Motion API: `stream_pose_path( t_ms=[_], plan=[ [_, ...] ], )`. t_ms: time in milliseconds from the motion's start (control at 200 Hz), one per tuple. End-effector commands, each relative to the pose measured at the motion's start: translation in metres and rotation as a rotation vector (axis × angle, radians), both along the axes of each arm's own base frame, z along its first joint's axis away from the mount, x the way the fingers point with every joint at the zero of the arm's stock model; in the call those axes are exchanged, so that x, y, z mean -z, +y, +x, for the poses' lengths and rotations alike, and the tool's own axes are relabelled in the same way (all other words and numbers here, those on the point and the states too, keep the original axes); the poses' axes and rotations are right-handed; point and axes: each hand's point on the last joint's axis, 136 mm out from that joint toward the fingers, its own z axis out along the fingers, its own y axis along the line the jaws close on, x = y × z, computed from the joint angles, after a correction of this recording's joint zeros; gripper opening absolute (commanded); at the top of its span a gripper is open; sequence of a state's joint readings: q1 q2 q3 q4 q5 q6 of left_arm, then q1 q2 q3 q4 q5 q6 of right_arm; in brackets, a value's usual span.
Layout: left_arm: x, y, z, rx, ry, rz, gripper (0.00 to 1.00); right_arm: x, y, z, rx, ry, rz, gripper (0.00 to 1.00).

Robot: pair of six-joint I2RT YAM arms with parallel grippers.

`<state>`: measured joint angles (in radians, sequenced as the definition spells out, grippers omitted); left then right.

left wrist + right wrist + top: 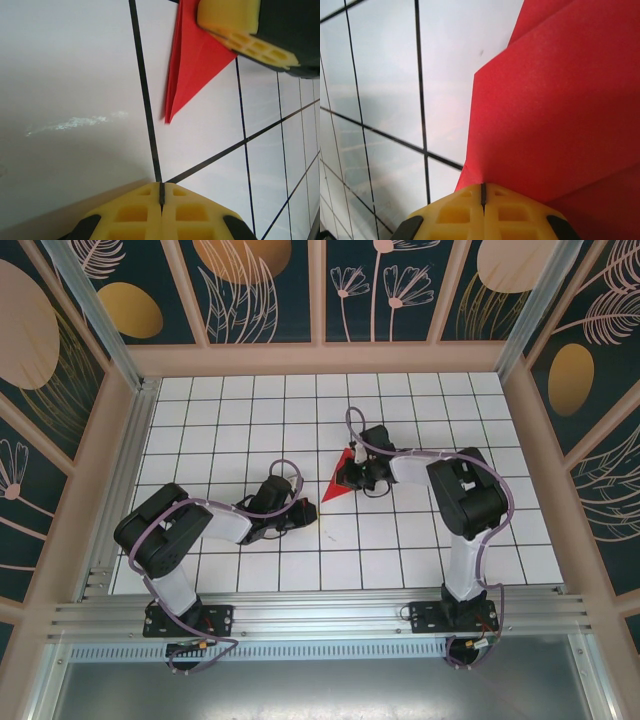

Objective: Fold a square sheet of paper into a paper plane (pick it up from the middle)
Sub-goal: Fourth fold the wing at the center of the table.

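The red sheet of paper [333,488] lies on the white grid table, folded into a creased pointed shape whose tip points toward the left arm. My right gripper [351,477] is shut, its yellow tips [482,192] resting on the paper's red layers [550,120]. My left gripper [309,512] is shut too and holds nothing. It sits low over the bare table [161,192], a short way from the paper's tip [169,116] and apart from it. In the left wrist view one yellow finger [235,22] of the right gripper lies on the paper [197,60].
The white grid table [250,420] is walled in by a wooden frame [320,358] at the back and both sides. An aluminium rail [320,612] with both arm bases runs along the near edge.
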<state>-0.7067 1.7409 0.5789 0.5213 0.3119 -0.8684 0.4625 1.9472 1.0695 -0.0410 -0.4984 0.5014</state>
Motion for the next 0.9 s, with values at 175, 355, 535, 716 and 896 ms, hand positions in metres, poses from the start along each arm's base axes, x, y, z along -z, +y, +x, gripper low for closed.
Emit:
stream_pose_path(
  t_ms=[175,355,535,716,896],
  plan=[
    [-0.029,-0.005,-0.001,0.015,0.003,-0.026,0.02,0.021,0.009,-0.027,-0.037,0.053,-0.06,0.01],
    [-0.046,-0.01,0.013,-0.013,-0.053,-0.05,0.09,0.018,0.027,-0.055,-0.046,0.093,-0.032,0.0],
    [-0.028,-0.005,0.018,-0.042,-0.027,0.015,0.06,0.013,0.041,-0.072,-0.066,0.112,-0.008,0.0],
    [-0.017,0.0,0.019,-0.053,-0.016,0.059,0.01,0.012,0.046,-0.078,-0.075,0.123,-0.001,0.0],
    [0.001,0.005,0.019,-0.063,0.008,0.111,0.0,0.011,0.049,-0.08,-0.084,0.13,0.009,0.0]
  ],
)
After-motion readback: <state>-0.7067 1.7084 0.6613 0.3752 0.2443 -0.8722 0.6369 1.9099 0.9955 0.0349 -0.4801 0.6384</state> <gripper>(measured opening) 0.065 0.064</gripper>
